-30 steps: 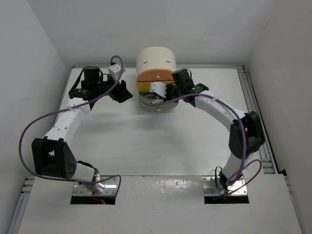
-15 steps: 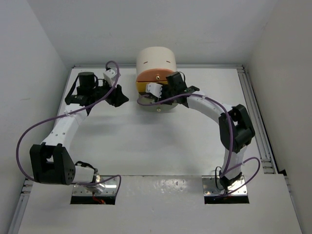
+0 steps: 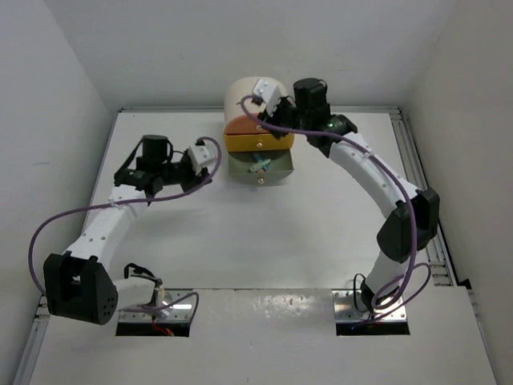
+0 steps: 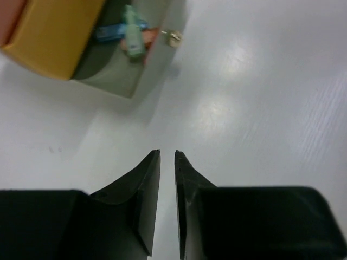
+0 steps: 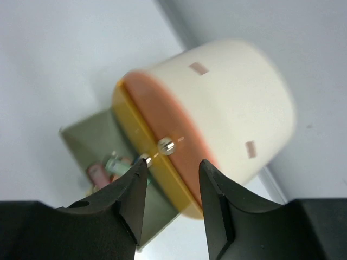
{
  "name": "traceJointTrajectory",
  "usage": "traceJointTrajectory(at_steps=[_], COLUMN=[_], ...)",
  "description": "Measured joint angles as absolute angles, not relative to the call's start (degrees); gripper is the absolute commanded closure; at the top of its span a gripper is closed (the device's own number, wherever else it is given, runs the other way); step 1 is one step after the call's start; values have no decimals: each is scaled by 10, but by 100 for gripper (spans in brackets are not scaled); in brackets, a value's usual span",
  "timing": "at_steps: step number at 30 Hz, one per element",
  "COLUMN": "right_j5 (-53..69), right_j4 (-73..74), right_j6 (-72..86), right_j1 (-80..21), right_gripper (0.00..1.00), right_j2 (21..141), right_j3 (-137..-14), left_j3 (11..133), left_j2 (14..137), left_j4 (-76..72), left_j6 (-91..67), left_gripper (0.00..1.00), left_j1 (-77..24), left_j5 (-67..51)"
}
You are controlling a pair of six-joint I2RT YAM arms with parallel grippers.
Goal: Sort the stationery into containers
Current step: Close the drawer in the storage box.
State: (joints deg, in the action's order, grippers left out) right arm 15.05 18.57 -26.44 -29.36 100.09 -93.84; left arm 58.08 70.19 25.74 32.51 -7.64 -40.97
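Observation:
The cream cabinet point(image 3: 255, 96) stands at the back middle of the table. Its peach drawer point(image 5: 162, 130) and orange-yellow drawer point(image 3: 258, 142) are pushed in. Below them a grey-green drawer point(image 3: 276, 166) is pulled out. Stationery lies in it: a green capsule point(image 4: 133, 37), a blue piece point(image 4: 111, 33) and a pink capsule point(image 5: 97, 173). My right gripper point(image 5: 173, 162) hangs open and empty above the cabinet front, with the peach drawer's knob point(image 5: 166, 145) beyond its tips. My left gripper point(image 4: 167, 153) hovers over bare table left of the open drawer. Its jaws stand a narrow slit apart with nothing between them.
White walls close in the table at the back and on both sides. A metal rail point(image 3: 413, 160) runs along the right edge. The purple cables point(image 3: 48, 224) loop beside each arm.
The right arm lifted from the drawer fronts to above the cabinet, its jaws wider than a second ago. The left gripper drew back from beside the cabinet and its jaws narrowed.

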Motion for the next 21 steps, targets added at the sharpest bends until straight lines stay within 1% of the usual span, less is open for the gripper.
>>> traceJointTrajectory(at_steps=[1, 2, 3, 4, 5, 11, 14, 16, 18, 21], right_j5=[150, 150, 149, 147, 145, 137, 145, 154, 164, 176], right_j4=[179, 173, 166, 159, 155, 146, 146, 150, 153, 151], right_j6=[-243, -220, -197, -176, -160, -84, -51, -35, -18, -1], right_j1=[-286, -277, -267, -259, -253, -229, -227, -226, -226, -226], right_gripper=[58, 59, 59, 59, 60, 64, 66, 68, 68, 69], right_j2=[1001, 1003, 1009, 1017, 1027, 1116, 1154, 1169, 1178, 1180], right_j3=[-954, -973, -993, -1013, -1031, -1124, -1139, -1139, -1139, -1139], left_j3=[568, 556, 545, 533, 525, 476, 437, 386, 338, 290], left_j2=[701, 701, 703, 705, 707, 740, 752, 750, 745, 729], left_j4=[257, 257, 256, 254, 251, 154, 68, -19, -87, -145], left_j6=[345, 362, 375, 391, 403, 462, 496, 536, 569, 614], left_gripper=[80, 87, 91, 97, 100, 100, 100, 100, 100, 100], left_j1=[-98, -119, -136, -157, -173, -276, -326, -368, -397, -428], left_j5=[-396, -381, -365, -346, -330, -174, -68, 4, 44, 75])
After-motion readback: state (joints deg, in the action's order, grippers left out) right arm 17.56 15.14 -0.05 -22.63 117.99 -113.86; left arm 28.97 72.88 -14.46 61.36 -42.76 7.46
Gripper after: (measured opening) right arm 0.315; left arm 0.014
